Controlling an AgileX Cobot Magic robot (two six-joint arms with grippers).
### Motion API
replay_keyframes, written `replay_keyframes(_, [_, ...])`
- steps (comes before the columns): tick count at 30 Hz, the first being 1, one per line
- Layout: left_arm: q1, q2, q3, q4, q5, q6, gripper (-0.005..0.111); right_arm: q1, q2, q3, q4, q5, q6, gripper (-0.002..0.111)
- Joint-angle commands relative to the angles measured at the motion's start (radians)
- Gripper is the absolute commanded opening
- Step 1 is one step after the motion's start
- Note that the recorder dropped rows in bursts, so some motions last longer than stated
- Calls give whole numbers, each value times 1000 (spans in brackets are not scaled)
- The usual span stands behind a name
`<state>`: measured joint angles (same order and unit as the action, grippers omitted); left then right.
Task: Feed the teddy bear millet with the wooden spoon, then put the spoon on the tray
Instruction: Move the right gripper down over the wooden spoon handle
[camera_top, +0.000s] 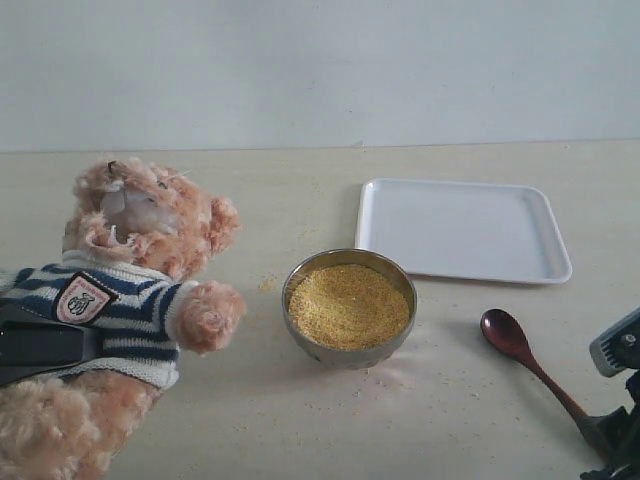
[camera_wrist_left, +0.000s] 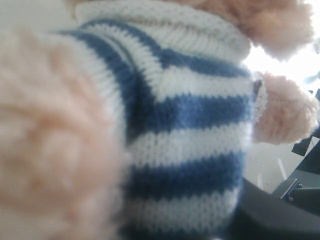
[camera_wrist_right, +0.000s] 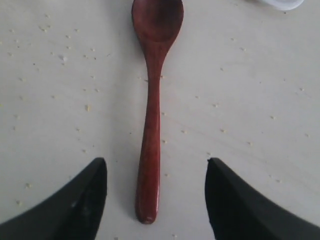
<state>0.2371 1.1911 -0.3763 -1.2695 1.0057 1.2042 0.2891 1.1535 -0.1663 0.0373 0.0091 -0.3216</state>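
Observation:
The teddy bear (camera_top: 130, 290) leans upright at the left, muzzle tilted up. My left gripper (camera_top: 40, 345) is shut across its striped shirt (camera_wrist_left: 190, 150), which fills the left wrist view. The steel bowl (camera_top: 345, 357) heaped with millet (camera_top: 348, 305) stands at the centre. To its right the wooden spoon (camera_top: 528, 362) lies flat on the table, its bowl end toward the tray (camera_top: 460, 230). My right gripper (camera_wrist_right: 156, 162) is open at the handle's end (camera_wrist_right: 148, 210), one black finger (camera_wrist_right: 85, 200) on each side and neither touching it. The same gripper (camera_top: 605, 435) sits at the lower right of the exterior view.
Stray millet grains (camera_top: 400, 380) are scattered on the pale table around the bowl and beside the spoon (camera_wrist_right: 65, 57). A corner of the white tray (camera_wrist_right: 280, 4) shows just beyond the spoon's bowl end. A plain wall closes off the back of the table.

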Motion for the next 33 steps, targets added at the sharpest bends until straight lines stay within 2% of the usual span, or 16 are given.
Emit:
replay_keyframes(1, [1, 1, 3, -24, 14, 8, 5, 1, 57, -5, 3, -27, -1, 57])
replay_keyframes(17, [1, 1, 3, -24, 12, 8, 5, 1, 208, -33, 3, -117, 25, 57])
replay_keyframes(33, [1, 1, 3, -24, 12, 8, 5, -1, 315, -35, 3, -124, 33, 56])
